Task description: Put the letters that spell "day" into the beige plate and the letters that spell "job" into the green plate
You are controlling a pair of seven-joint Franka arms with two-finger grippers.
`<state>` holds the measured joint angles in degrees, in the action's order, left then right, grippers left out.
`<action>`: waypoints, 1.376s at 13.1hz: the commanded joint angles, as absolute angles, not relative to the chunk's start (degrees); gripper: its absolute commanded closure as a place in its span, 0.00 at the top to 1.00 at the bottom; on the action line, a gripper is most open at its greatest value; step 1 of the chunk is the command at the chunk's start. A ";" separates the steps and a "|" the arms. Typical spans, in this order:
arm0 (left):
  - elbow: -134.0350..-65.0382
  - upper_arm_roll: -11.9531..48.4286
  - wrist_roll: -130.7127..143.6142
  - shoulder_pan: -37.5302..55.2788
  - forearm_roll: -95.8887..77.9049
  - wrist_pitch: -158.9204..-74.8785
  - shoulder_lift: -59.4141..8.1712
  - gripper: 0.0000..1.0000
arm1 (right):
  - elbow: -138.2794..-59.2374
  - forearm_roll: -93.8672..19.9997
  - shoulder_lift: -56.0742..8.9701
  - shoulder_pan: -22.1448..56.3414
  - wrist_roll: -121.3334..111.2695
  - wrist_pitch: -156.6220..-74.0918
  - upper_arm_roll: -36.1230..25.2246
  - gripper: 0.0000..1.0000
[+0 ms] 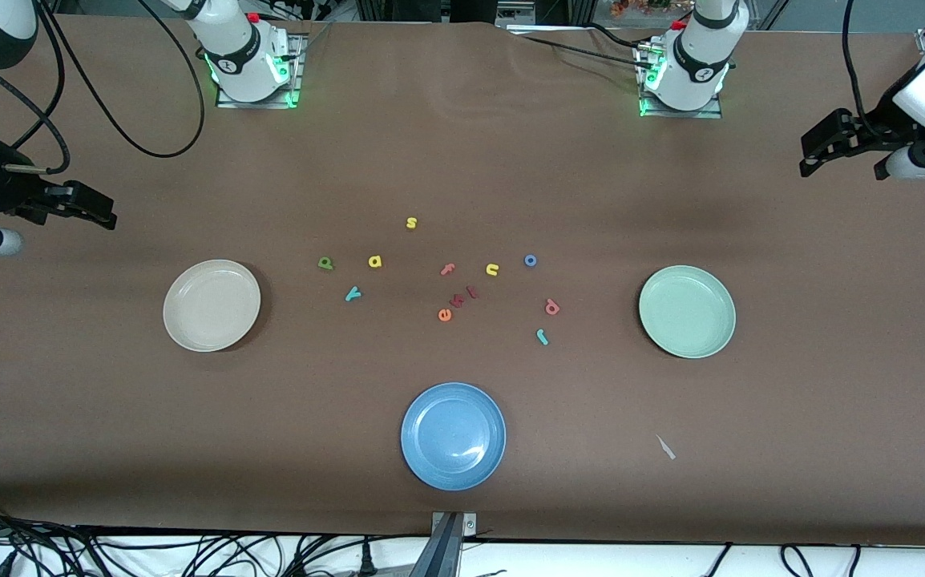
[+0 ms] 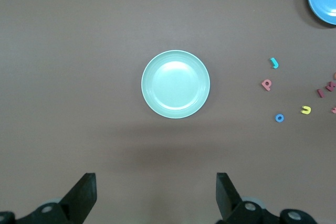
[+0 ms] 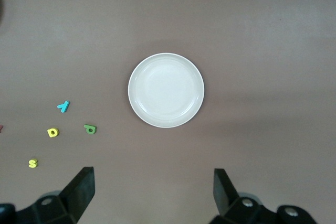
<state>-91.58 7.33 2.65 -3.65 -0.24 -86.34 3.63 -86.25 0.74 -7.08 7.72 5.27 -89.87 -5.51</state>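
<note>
Left hand (image 1: 819, 156): mine, released, holding nothing, raised at the frame's upper right; waiting.
Right hand (image 1: 98, 210): released, bare, raised at the frame's left edge.
"day" letters (image 1: 350, 272): loose on the table, beside the beige plate (image 1: 212, 305), frame centre.
"job" letters (image 1: 543, 300): loose, beside the green plate (image 1: 687, 312).
Blue plate (image 1: 453, 435): lower centre, unneeded.
Table (image 1: 462, 160): brown, matte.
</note>
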 commanded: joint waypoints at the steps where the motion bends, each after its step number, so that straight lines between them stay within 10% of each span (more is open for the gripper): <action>1: -90.70 7.73 0.97 -3.96 -1.14 -82.38 3.69 1.00 | -85.43 1.49 -7.30 8.00 5.89 -89.21 -5.45 1.00; 18: -90.70 9.67 0.97 -3.25 -1.05 -82.18 3.60 1.00 | -85.34 1.41 -7.29 8.09 5.54 -89.21 -5.27 1.00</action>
